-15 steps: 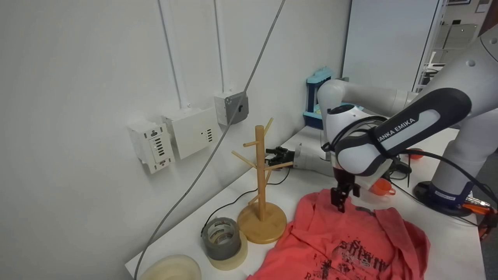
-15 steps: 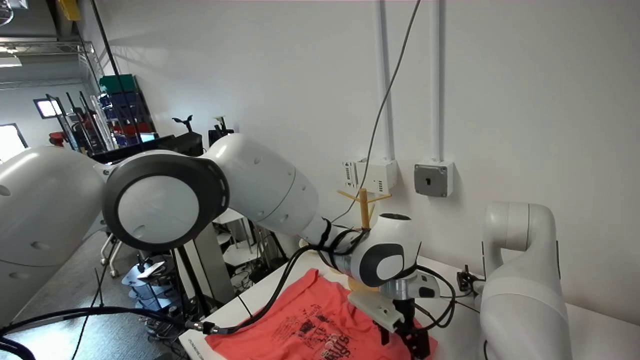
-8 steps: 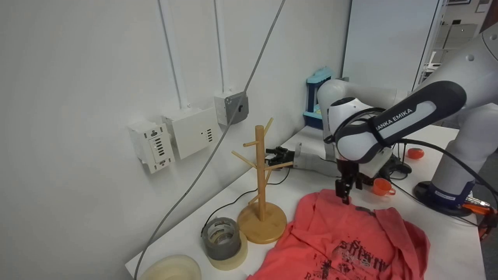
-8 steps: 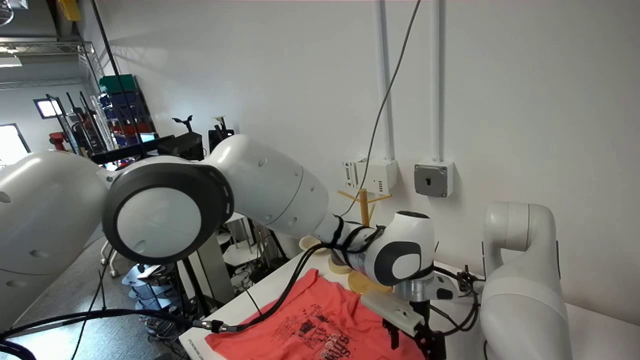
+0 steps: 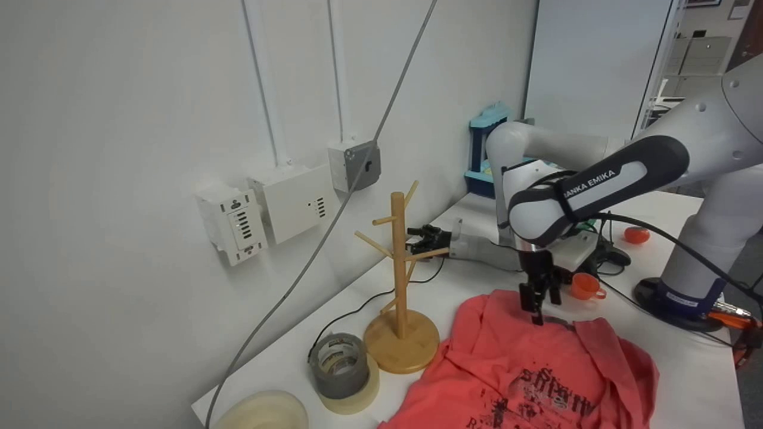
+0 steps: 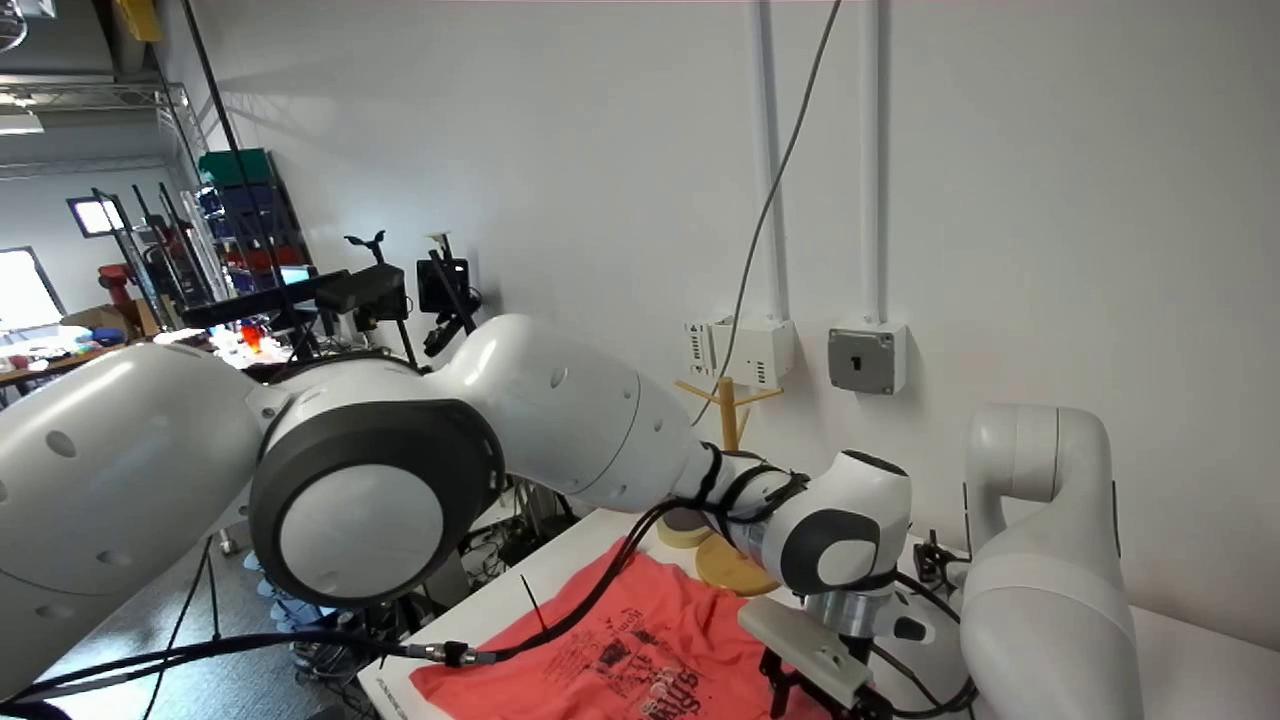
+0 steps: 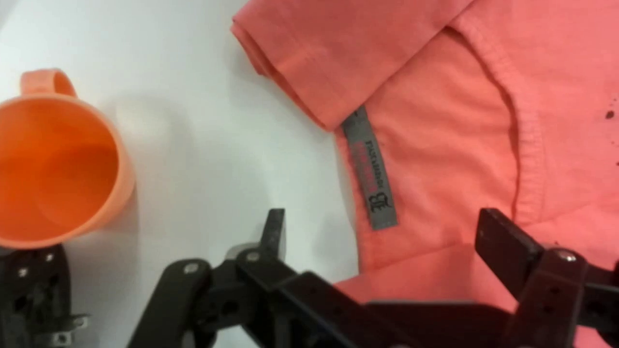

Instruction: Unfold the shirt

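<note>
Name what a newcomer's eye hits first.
Probably the salmon-red shirt, lying creased on the table. Next, the white arm spanning an exterior view, its open gripper near the shirt's collar. Then the orange cup at the wrist view's left edge.

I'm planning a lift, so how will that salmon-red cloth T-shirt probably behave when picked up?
Probably floppy: the salmon-red cloth T-shirt lies in soft creases. Likely light for its size, since it looks thin. The hemmed flap folded over beside the grey label may flop open.
</note>
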{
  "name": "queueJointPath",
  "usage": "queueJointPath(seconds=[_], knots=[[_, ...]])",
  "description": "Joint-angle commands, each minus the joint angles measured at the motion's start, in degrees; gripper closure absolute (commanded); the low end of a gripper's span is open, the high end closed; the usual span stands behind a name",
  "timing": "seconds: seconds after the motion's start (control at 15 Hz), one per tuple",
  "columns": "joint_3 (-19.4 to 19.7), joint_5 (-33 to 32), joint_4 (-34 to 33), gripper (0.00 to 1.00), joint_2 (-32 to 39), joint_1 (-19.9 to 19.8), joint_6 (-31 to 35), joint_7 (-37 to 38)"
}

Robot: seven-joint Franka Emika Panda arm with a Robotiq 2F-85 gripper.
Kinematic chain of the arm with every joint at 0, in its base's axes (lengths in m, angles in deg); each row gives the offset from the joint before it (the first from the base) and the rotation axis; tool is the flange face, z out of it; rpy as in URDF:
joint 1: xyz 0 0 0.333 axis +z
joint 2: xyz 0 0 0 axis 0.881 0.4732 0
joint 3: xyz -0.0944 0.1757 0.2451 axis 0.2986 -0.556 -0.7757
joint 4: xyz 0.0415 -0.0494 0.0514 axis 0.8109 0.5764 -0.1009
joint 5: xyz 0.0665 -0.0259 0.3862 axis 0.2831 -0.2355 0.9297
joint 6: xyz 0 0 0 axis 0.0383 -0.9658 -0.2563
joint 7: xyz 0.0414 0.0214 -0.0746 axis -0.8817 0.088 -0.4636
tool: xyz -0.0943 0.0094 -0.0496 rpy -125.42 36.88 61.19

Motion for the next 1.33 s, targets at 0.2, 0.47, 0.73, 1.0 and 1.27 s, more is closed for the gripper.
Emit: queueJointPath(seconds=[0.2,0.47,0.73,1.0,1.27], knots=[[-1.93,2.13,-11.26,0.0,6.13,-0.37,-4.05,-1.61],[-1.32,1.31,-14.27,0.0,8.14,0.05,-3.94,-1.32],[-1.25,0.91,-16.58,0.0,9.57,0.33,-4.39,-1.73],[-0.82,0.33,-18.38,0.0,10.35,0.63,-5.33,-1.92],[-0.47,-0.18,-19.45,0.0,11.26,0.84,-6.06,-1.97]])
